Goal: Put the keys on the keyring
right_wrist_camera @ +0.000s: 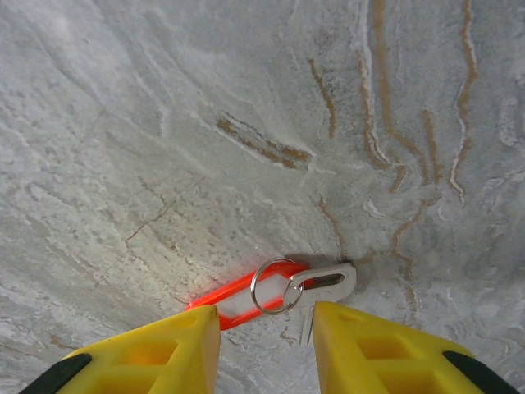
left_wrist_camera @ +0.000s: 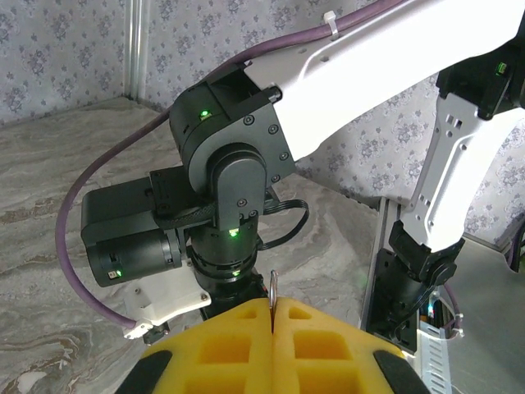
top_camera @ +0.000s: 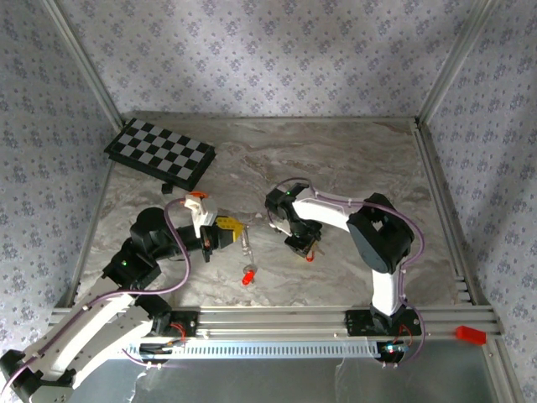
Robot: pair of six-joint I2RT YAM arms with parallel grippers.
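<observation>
Evidently little is done: the left gripper (left_wrist_camera: 271, 316) is clamped on the thin edge of the keyring (left_wrist_camera: 272, 284), while the right gripper (right_wrist_camera: 267, 322) stands part-open astride a red key (right_wrist_camera: 244, 292) lying loose on the table (right_wrist_camera: 164, 123) (whether the second red key (top_camera: 248, 277) is threaded, I cannot tell).

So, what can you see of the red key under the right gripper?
The key has a flat red-orange head, plastic by its look, with a pale window. A thin silvery ring passes through one end and joins a pale slotted tab. It lies flat on the marble table, slanted in the right wrist view. The right gripper stands open over it, a yellow finger on each side; whether one finger touches the head's end, I cannot tell.
</observation>
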